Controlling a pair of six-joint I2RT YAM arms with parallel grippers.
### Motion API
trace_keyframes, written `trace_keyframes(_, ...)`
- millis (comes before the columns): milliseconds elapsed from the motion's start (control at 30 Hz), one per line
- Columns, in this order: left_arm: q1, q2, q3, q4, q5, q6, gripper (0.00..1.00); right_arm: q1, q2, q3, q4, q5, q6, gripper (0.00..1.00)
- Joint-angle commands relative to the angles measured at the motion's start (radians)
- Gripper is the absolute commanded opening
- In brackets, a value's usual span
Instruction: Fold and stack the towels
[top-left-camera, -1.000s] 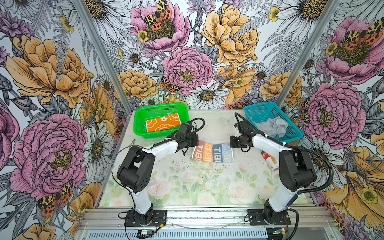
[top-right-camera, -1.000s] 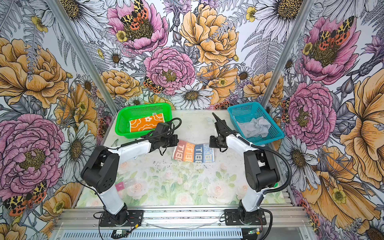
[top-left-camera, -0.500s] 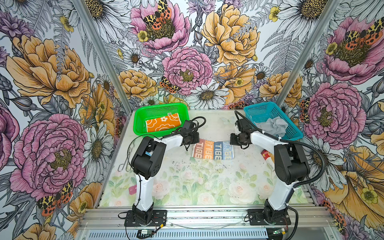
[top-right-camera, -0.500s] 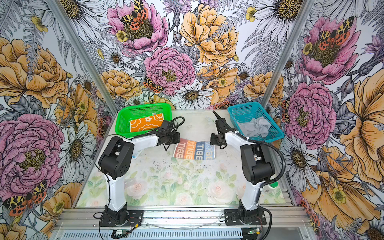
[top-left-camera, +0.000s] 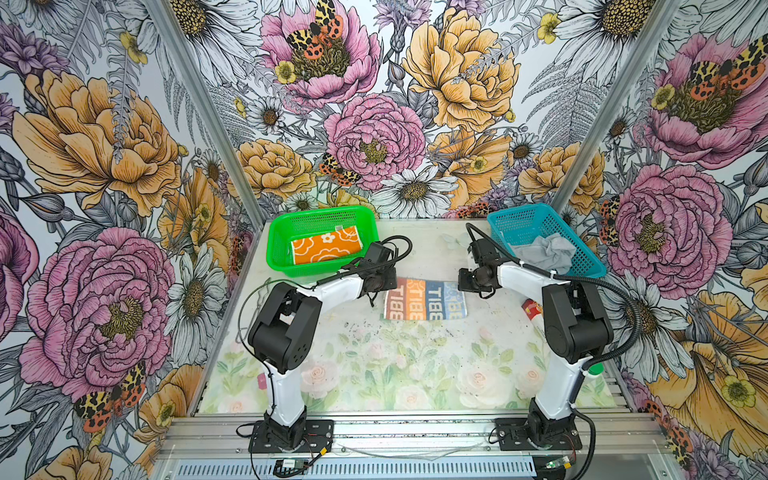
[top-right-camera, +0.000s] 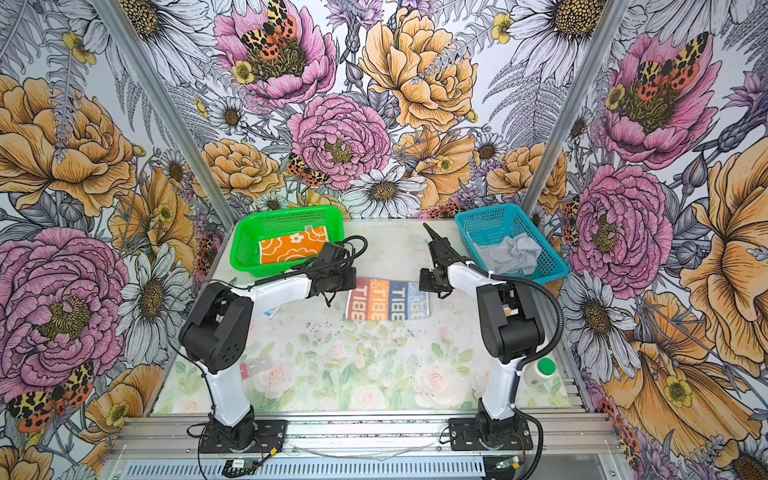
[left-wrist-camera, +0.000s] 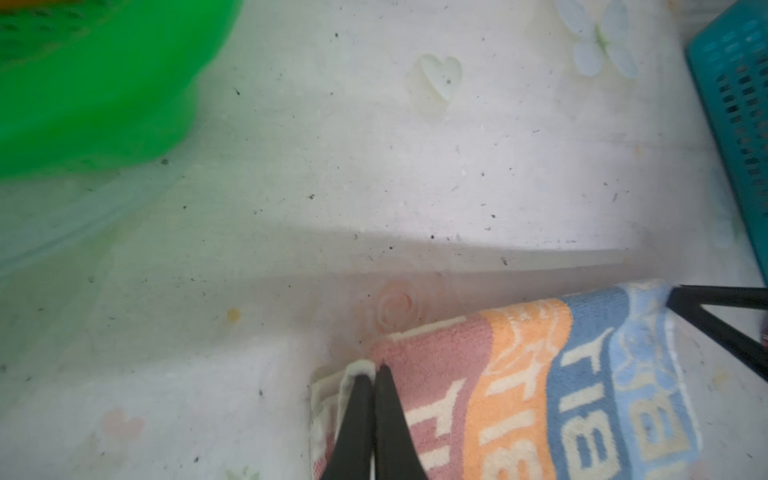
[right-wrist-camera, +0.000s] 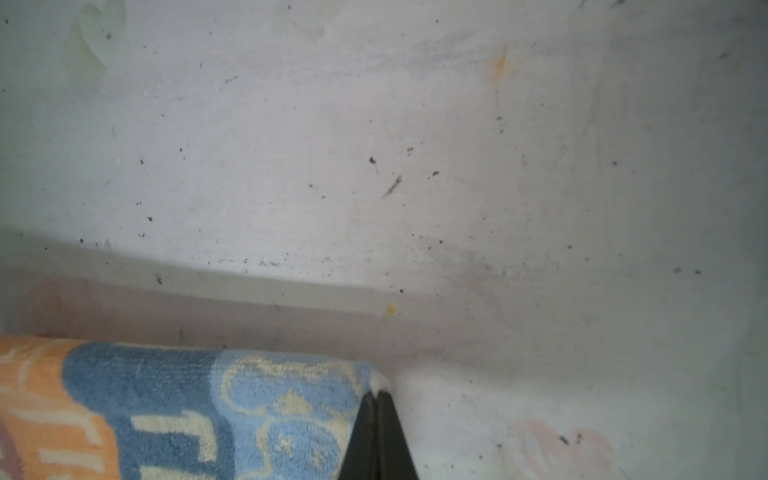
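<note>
The lettered towel (top-left-camera: 424, 300) (top-right-camera: 388, 300), with red, orange and blue panels, lies doubled on the table's middle. My left gripper (top-left-camera: 390, 284) (top-right-camera: 353, 284) (left-wrist-camera: 374, 371) is shut on its far left corner, pinching the white edge. At the far right corner, my right gripper (top-left-camera: 461, 285) (top-right-camera: 422, 285) (right-wrist-camera: 376, 394) is shut on the light blue tip. The orange towel (top-left-camera: 326, 246) (top-right-camera: 293, 246) lies folded in the green basket (top-left-camera: 286, 266). The grey towel (top-left-camera: 544, 251) (top-right-camera: 512, 255) sits crumpled in the teal basket (top-left-camera: 592, 270).
A red-white carton (top-left-camera: 532, 309) lies behind my right arm. A white bottle with a green cap (top-right-camera: 540, 370) stands at the right front edge. A small sachet (top-right-camera: 272, 311) and a pink item (top-right-camera: 253, 368) lie near my left arm.
Both grippers stay shut on the lettered towel's far corners, almost in the same place. Both arms' elbows have shifted slightly inward. The towel's far edge, which sagged in the middle, is now pulled straight.
</note>
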Motion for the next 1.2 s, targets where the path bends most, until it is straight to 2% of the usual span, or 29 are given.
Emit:
trace_keyframes(0, -0.015, -0.114, -0.043, 0.001, -0.025, -0.009, 0.00, -0.001, -0.053, -0.003, 0.019, 0.005, 0.002, 0.00)
trace_keyframes(233, -0.104, -0.268, -0.168, -0.031, -0.070, -0.085, 0.00, -0.001, -0.116, -0.035, 0.016, -0.035, 0.004, 0.00)
trace_keyframes(300, -0.109, -0.274, -0.204, -0.020, -0.066, -0.115, 0.00, -0.001, -0.121, -0.042, 0.016, -0.049, 0.003, 0.00)
trace_keyframes(467, -0.052, -0.171, -0.237, 0.060, -0.050, -0.103, 0.00, 0.002, -0.084, -0.032, 0.018, -0.074, 0.009, 0.00)
trace_keyframes(567, -0.014, -0.105, -0.180, 0.077, -0.026, -0.053, 0.00, 0.004, -0.078, -0.031, 0.018, -0.069, 0.012, 0.00)
trace_keyframes(800, 0.019, -0.041, -0.084, 0.058, -0.054, 0.018, 0.00, 0.005, -0.063, -0.024, 0.018, -0.057, 0.010, 0.00)
trace_keyframes(867, 0.033, -0.023, -0.077, 0.074, -0.044, 0.021, 0.08, 0.006, -0.052, -0.018, 0.017, -0.057, 0.010, 0.00)
trace_keyframes(900, 0.036, -0.023, -0.074, 0.082, -0.046, 0.023, 0.15, 0.005, -0.047, -0.015, 0.018, -0.059, 0.010, 0.00)
trace_keyframes(967, 0.041, 0.031, -0.063, 0.078, -0.048, 0.025, 0.45, 0.004, -0.037, -0.008, 0.017, -0.060, 0.010, 0.00)
trace_keyframes(1000, 0.043, 0.039, -0.059, 0.074, -0.048, 0.028, 0.50, 0.005, -0.033, -0.005, 0.018, -0.061, 0.011, 0.00)
trace_keyframes(1133, 0.026, -0.002, -0.078, 0.097, -0.089, 0.053, 0.52, 0.008, -0.055, -0.009, 0.018, -0.017, 0.003, 0.00)
trace_keyframes(1167, 0.015, -0.045, -0.085, 0.101, -0.109, 0.064, 0.51, 0.010, -0.074, -0.015, 0.018, 0.003, 0.002, 0.07)
